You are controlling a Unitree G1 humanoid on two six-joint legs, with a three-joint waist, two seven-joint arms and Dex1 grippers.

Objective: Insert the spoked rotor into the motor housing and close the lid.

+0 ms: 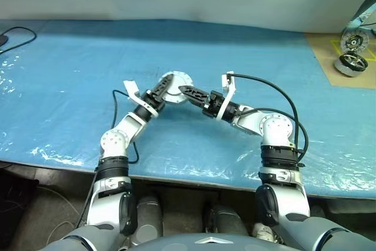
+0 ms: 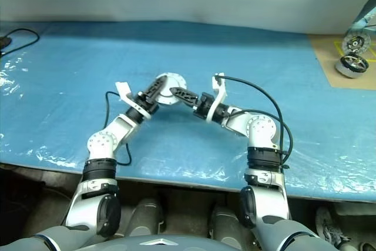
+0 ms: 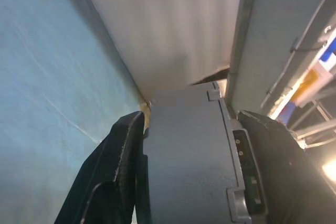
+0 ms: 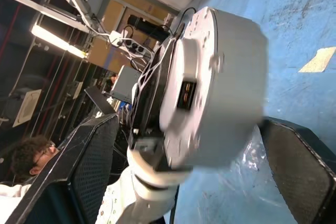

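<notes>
So the motor housing (image 1: 174,84) with its lid (image 4: 181,98) shut is up off the blue table (image 1: 70,86), clamped in the left gripper (image 1: 160,91), while the right gripper (image 1: 189,92) sits spread wide just beside it; another motor (image 1: 351,64) sits far right

Blue table cover (image 1: 70,86), light grey motor housing (image 1: 174,85), perhaps dark-rimmed second motor (image 1: 351,64).

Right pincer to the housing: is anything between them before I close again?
Nothing visible. The right pincer is open with a finger on either side of the round grey housing, with a gap at each side. The left pincer grips the housing from the other side, above the blue sheet.
</notes>
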